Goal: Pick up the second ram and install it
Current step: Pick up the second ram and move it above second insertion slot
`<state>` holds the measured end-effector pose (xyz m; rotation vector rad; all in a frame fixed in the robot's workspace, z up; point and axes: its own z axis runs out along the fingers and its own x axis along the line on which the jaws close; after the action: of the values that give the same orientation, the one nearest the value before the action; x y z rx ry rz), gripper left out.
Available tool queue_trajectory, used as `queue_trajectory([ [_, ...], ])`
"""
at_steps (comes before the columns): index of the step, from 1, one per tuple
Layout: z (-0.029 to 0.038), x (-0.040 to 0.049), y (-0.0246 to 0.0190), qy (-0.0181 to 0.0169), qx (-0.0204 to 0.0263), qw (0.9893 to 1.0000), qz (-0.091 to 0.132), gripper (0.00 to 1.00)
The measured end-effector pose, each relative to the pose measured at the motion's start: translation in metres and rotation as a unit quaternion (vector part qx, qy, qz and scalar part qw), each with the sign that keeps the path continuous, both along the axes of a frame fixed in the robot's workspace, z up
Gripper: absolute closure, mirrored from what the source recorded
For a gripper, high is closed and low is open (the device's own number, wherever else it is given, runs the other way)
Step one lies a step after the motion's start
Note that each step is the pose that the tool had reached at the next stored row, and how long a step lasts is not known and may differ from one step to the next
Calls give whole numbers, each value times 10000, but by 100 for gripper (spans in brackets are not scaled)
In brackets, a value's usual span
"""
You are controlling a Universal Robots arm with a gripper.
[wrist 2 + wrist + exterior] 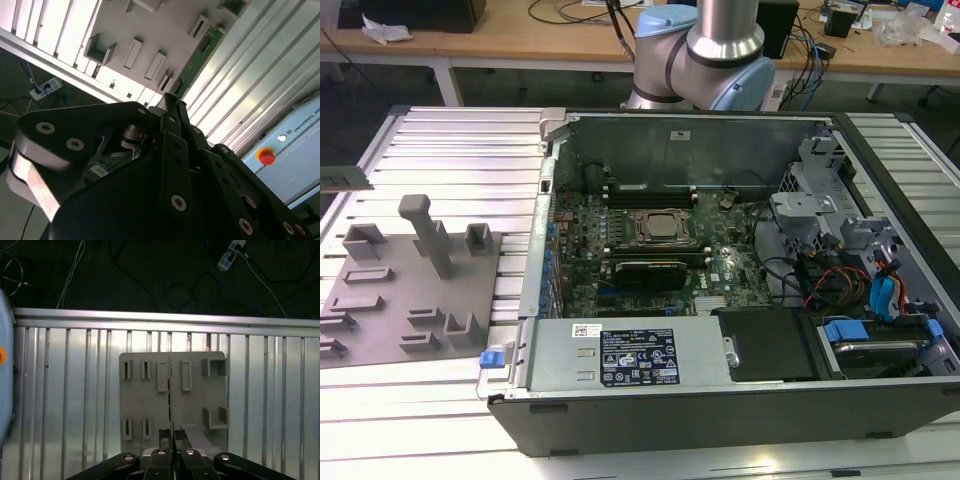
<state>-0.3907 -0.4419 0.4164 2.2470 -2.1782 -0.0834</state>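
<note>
- The second ram [200, 52] is pinched edge-on in my gripper [172, 456], hanging over the grey fixture plate [197, 400].
- Pick-up looks done (my judgement); installing remains, which calls for squaring it to a slot on the motherboard [580, 235].

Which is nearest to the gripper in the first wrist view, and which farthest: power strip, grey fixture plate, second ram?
1. second ram, clamped in the gripper.
2. grey fixture plate, on the table.
3. power strip, on the floor past the table.
</note>
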Motion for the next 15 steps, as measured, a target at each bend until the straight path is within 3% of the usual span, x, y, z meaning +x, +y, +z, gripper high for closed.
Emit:
queue_trajectory([
  [1,73,1,9,0,2,10000,1,87],
  [5,84,2,11,0,2,10000,0,87],
  [8,83,65,11,0,-2,10000,0,87],
  [15,81,523,11,5,-6,10000,0,87],
])
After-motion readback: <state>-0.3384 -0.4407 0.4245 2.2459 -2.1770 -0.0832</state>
